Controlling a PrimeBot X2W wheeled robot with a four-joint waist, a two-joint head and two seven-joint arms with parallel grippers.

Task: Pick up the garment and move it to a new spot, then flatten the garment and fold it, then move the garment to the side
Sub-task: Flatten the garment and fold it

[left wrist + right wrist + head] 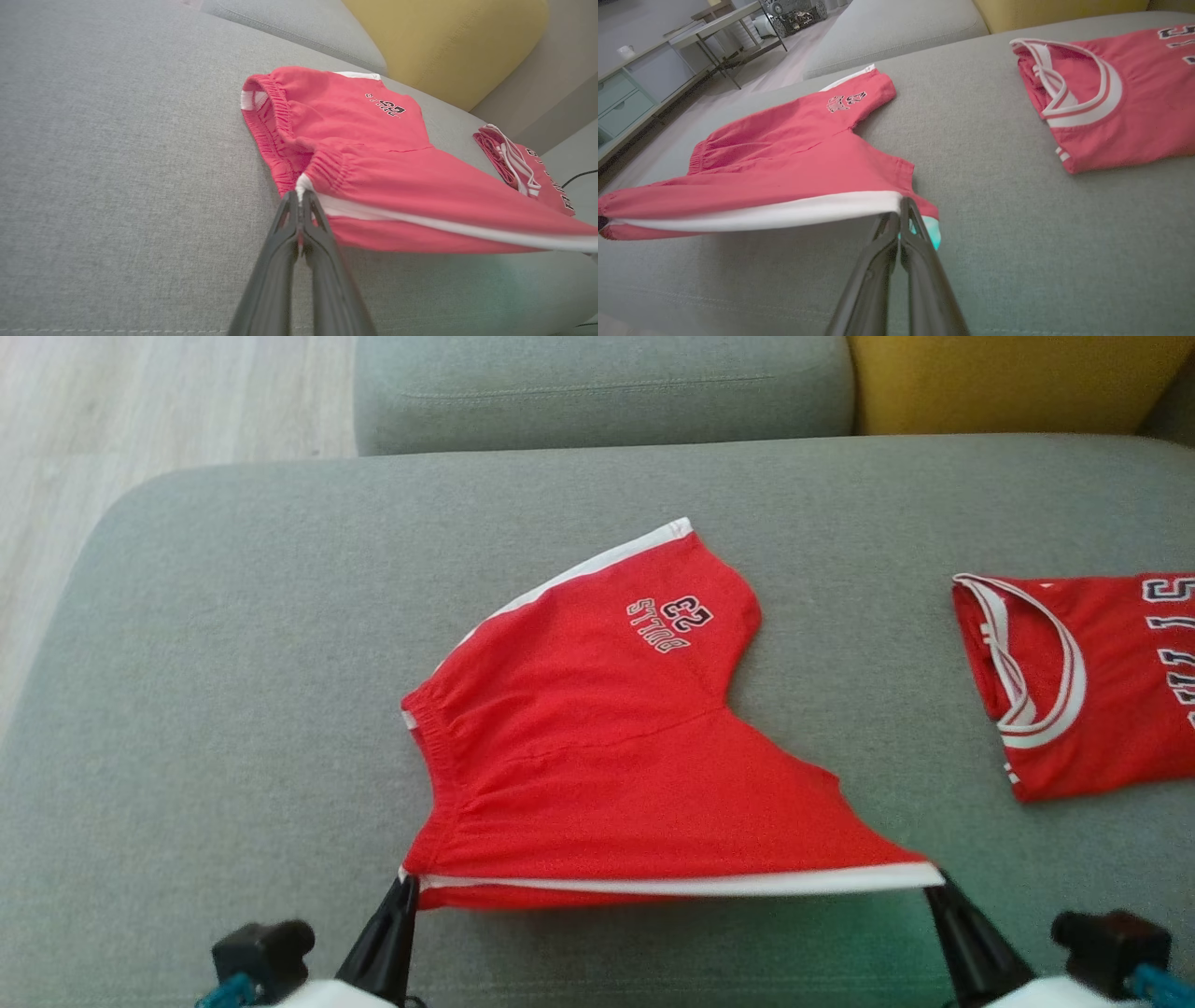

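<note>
The garment (607, 747) is a pair of red shorts with white side stripes and a dark "BULLS 23" print, lying on the grey sofa seat (233, 663). Its near white-striped edge is stretched taut and lifted between my two grippers. My left gripper (407, 882) is shut on the waistband corner (301, 184) of the garment. My right gripper (934, 882) is shut on the hem corner (901, 200) at the other end. The far leg with the print rests flat on the cushion.
A red jersey (1074, 681) with white trim lies folded at the right of the seat. A grey back cushion (597, 383) and a yellow cushion (1008, 378) sit behind. Wooden floor (140, 411) lies beyond the left edge.
</note>
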